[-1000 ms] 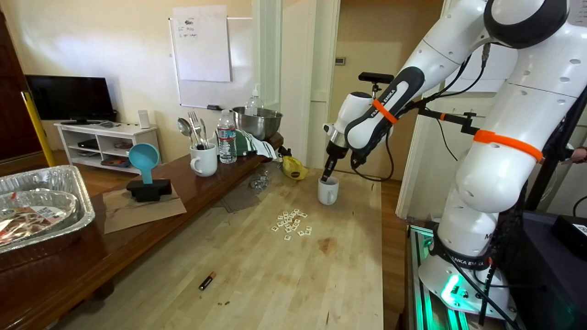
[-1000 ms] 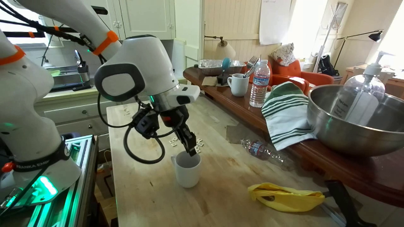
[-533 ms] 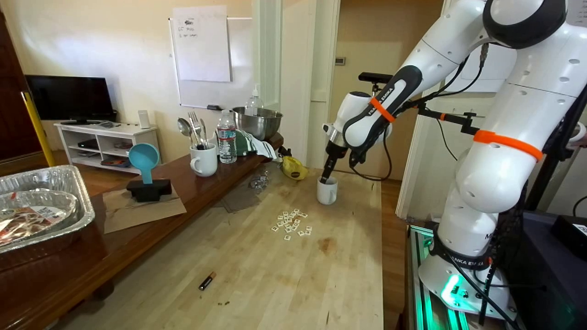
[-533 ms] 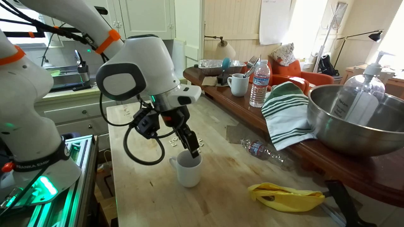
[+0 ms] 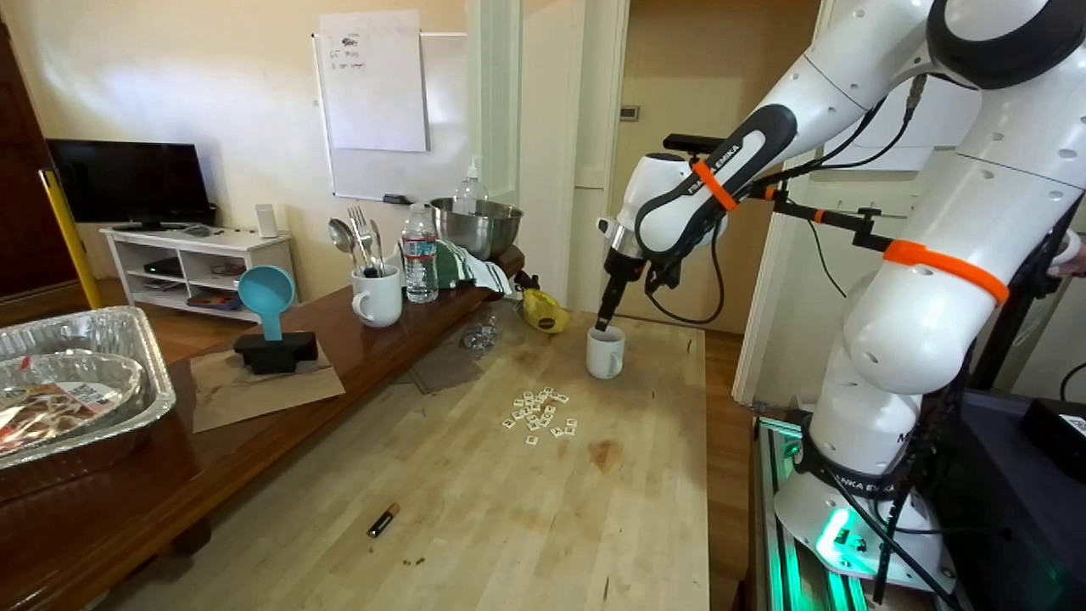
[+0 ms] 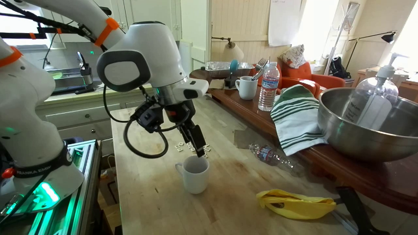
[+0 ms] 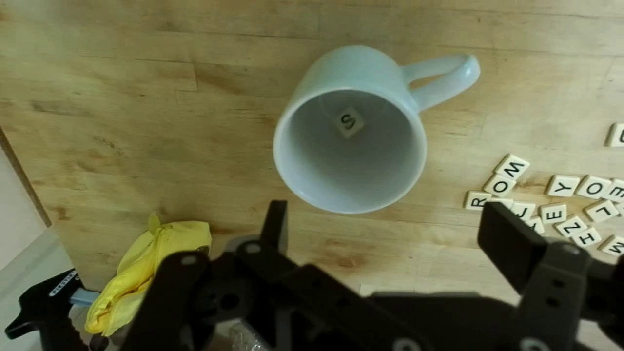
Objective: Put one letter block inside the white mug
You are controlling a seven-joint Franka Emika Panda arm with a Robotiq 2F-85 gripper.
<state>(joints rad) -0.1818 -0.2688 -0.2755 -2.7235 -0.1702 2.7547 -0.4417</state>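
Note:
The white mug (image 7: 351, 170) stands upright on the wooden table, its handle to the upper right in the wrist view. A letter block (image 7: 349, 122) marked S lies inside at its bottom. In both exterior views the mug (image 5: 605, 361) (image 6: 195, 179) sits just below my gripper (image 5: 602, 327) (image 6: 201, 153). The wrist view has the gripper (image 7: 384, 207) open, its fingers wide apart and nothing between them. Several more letter blocks (image 7: 554, 213) lie loosely grouped on the table beside the mug, some hidden behind a finger (image 7: 509, 243).
A yellow bag (image 6: 295, 204) and a crumpled plastic bottle (image 6: 274, 158) lie near the raised brown ledge (image 6: 225, 98). On that ledge stand a cutlery mug (image 5: 378, 299), a water bottle (image 5: 420, 259) and a steel bowl (image 6: 339, 130). A battery (image 5: 383, 519) lies on the table.
The gripper has risen a little, its fingertips lifting from within the mug's mouth to about rim height or above. The mug shifted very slightly early on; the blocks on the table stayed put.

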